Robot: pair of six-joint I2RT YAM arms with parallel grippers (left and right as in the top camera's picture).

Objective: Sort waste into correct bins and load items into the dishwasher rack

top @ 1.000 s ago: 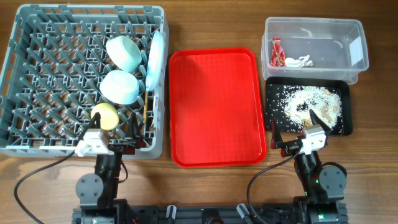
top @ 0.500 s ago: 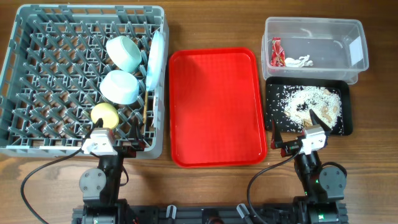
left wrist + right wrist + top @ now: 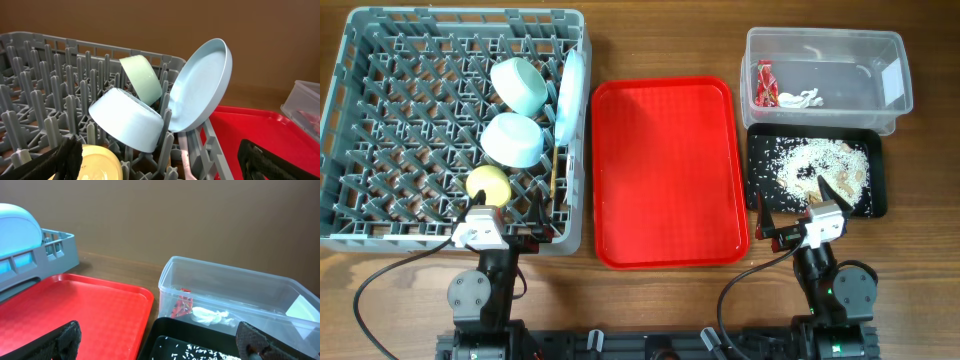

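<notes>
Pale blue-green bowls (image 3: 513, 140) and a saucer (image 3: 570, 95) are leaning among the pegs of the dishwasher rack (image 3: 420, 50), with the small yellow cup (image 3: 488, 185) lying nearest the left claw (image 3: 507, 210). Both claws are gaping wide and carrying nothing (the right claw (image 3: 797, 205) is hovering by the black tray (image 3: 878, 200)). I am judging the bowls stiff, glossy, breakable — pinching the thin rim is looking safest.

On the left, one grey rack (image 3: 460, 14) holds two bowls, a far bowl (image 3: 523, 84) and a near bowl (image 3: 512, 139), one saucer (image 3: 570, 95), one yellow cup (image 3: 488, 185) and one chopstick (image 3: 554, 182). One red tray (image 3: 665, 170) lies centre. On the right: one clear tub (image 3: 820, 33), one black tray (image 3: 878, 180), one wrapper (image 3: 764, 84), one tissue scrap (image 3: 802, 99).
</notes>
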